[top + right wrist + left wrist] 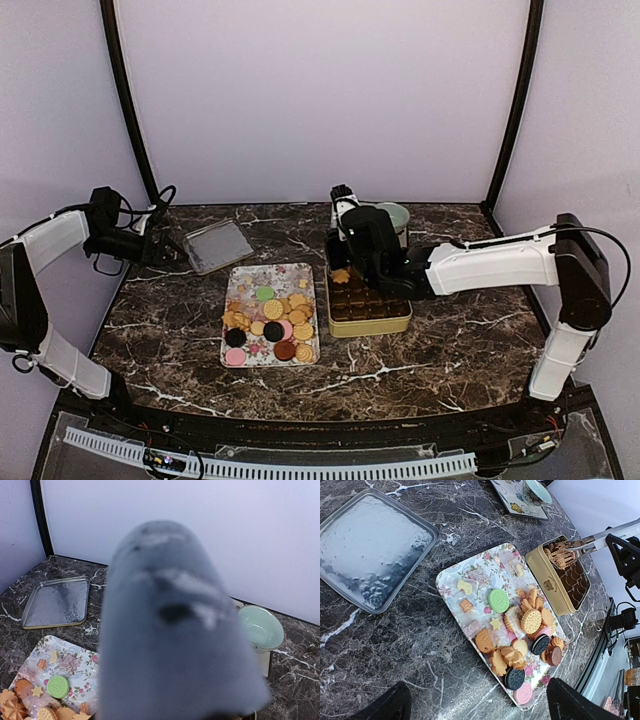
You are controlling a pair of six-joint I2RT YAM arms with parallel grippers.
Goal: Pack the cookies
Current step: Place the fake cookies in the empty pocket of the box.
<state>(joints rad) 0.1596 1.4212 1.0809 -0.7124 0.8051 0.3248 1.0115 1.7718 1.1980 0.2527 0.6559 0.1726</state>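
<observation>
The cookies (270, 320) lie heaped on the near half of a flowery tray (243, 278): tan rounds plus green, pink and dark discs. They also show in the left wrist view (530, 622). My right gripper (372, 262) is shut on metal tongs (572, 547), whose tips hold a tan cookie (561, 558) over the open gold tin (370, 320). In the right wrist view the tongs (170, 630) are a grey blur that hides the fingers. My left gripper (165, 250) is open and empty at the far left, its fingertips (395, 700) wide apart above the table.
The tin's silver lid (218, 245) lies upside down at the back left, beside my left gripper. A pale green bowl (397, 215) sits on a small mat behind the tin. White walls close the back and sides.
</observation>
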